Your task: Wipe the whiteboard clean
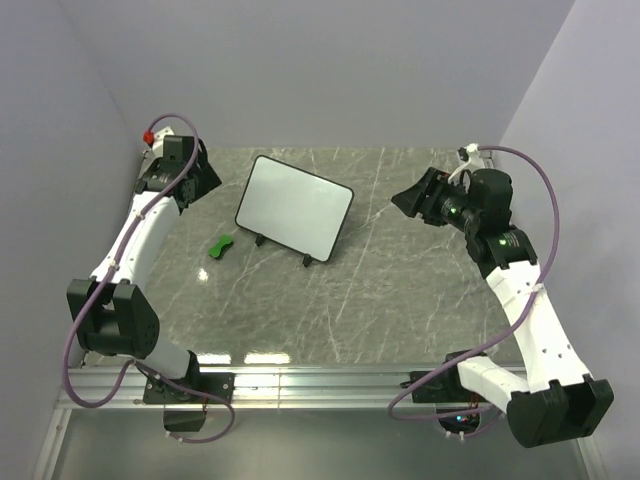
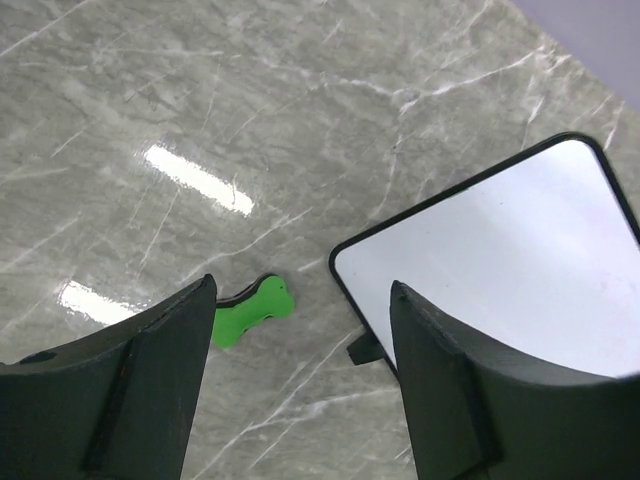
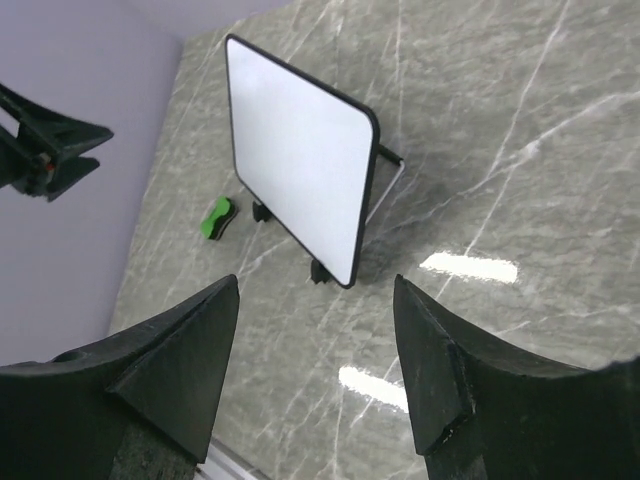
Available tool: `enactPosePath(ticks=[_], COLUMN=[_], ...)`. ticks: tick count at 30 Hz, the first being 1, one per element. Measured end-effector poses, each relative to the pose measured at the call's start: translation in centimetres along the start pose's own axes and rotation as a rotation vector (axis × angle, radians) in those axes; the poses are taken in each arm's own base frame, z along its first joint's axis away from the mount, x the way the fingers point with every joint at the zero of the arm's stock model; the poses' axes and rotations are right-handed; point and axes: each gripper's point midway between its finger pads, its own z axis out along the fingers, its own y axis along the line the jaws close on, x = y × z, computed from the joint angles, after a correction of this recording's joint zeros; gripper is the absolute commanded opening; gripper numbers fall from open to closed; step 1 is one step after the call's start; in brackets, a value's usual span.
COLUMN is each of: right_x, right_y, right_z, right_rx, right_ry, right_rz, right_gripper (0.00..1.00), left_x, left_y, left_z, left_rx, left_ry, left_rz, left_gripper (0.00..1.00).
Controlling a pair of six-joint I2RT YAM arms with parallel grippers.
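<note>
Whiteboard point(image 1: 295, 208) stood propped on its small black feet point(image 1: 308, 260) at the far middle of the table point(image 1: 400, 310), between both arms. In the top view the left gripper point(image 1: 207, 182) hung near the board's left edge, close to the far-left corner. The right gripper point(image 1: 404, 199) faced the board from the right, apart from it. A green eraser point(image 1: 221, 245) lay just off the near-left corner, with bare marble in front and to the right.

From the left wrist, the left gripper point(image 2: 303, 290) had its fingers spread with nothing between them. The whiteboard point(image 2: 500, 270) sat below and to the right, and the green eraser point(image 2: 250, 312) lay just beside its corner.

From the right wrist, the right gripper point(image 3: 316, 290) was likewise spread and empty. The whiteboard point(image 3: 300, 160) stood ahead across open table, the green eraser point(image 3: 217, 218) beyond its left edge.
</note>
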Motion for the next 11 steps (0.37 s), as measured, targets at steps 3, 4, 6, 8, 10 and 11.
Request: enactPosePath(ticks=[3, 4, 6, 8, 10, 11], right_x=[-0.1, -0.1, -0.2, -0.3, -0.4, -0.5], right_y=[-0.3, -0.4, -0.3, -0.2, -0.2, -0.3], right_z=[0.2, 0.2, 0.2, 0.2, 0.2, 0.3], right_rx=[0.014, 0.014, 0.009, 0.005, 0.007, 0.009], right_ry=[-0.005, -0.005, -0.006, -0.010, -0.017, -0.022], right_rz=[-0.008, -0.013, -0.023, -0.027, -0.026, -0.027], right_gripper=[0.70, 0.70, 0.67, 0.63, 0.63, 0.65], left_x=[0.4, 0.6, 0.8, 0.6, 0.4, 0.1], left_y=[0.2, 0.3, 0.2, -0.2, -0.6, -1.0], left_z=[0.2, 0.4, 0.8, 1.3, 1.7, 1.8], left_rx=[-0.011, -0.016, -0.028, -0.029, -0.029, -0.027], left_ry=[0.017, 0.023, 0.042, 0.047, 0.051, 0.050], left_rz=[0.009, 0.012, 0.021, 0.027, 0.036, 0.036], left_gripper=[0.73, 0.73, 0.72, 0.74, 0.76, 0.78])
